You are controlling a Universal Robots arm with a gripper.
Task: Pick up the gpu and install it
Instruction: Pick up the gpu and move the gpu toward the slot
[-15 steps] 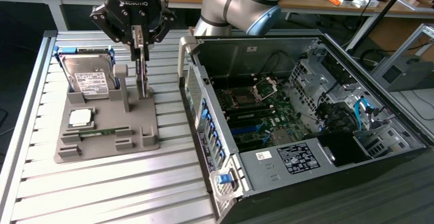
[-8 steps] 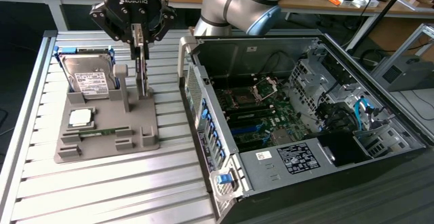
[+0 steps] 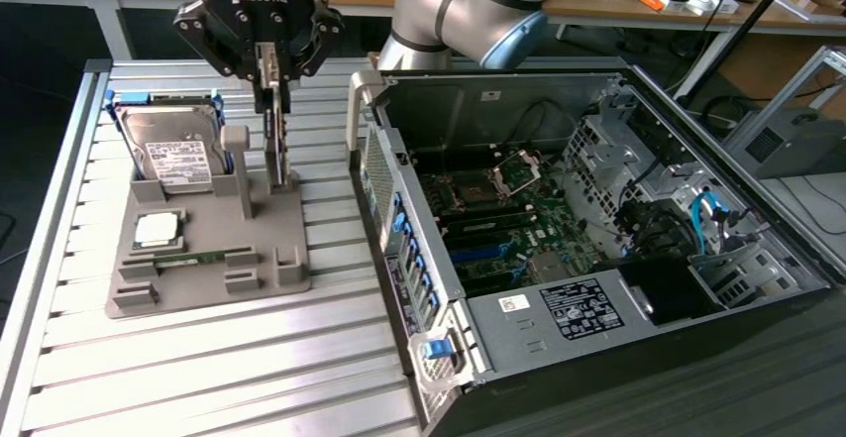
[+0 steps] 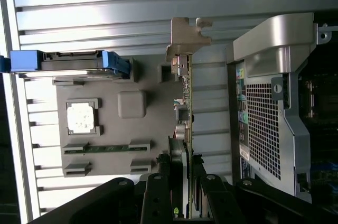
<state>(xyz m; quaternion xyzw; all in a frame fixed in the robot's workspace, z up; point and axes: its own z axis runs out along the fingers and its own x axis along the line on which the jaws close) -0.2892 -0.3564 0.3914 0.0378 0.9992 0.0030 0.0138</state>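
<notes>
Now black hand (image 3: 271,82) pinches thin, flat green gpu (image 3: 277,152).

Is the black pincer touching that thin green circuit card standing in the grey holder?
Touching: the wrist view shows the pincer clamped on both faces of the green circuit card.

Arm (image 3: 463,11) is reaching in from the far side of the exterior view, elbow bent, forearm running toward that view's left. Wrist is pointing straight down. Gripper (image 3: 272,80) is hanging vertical. Fingers (image 4: 157,192) are pressing on both faces of the upright gpu (image 3: 277,145), jaws parallel and partly apart around it.
</notes>
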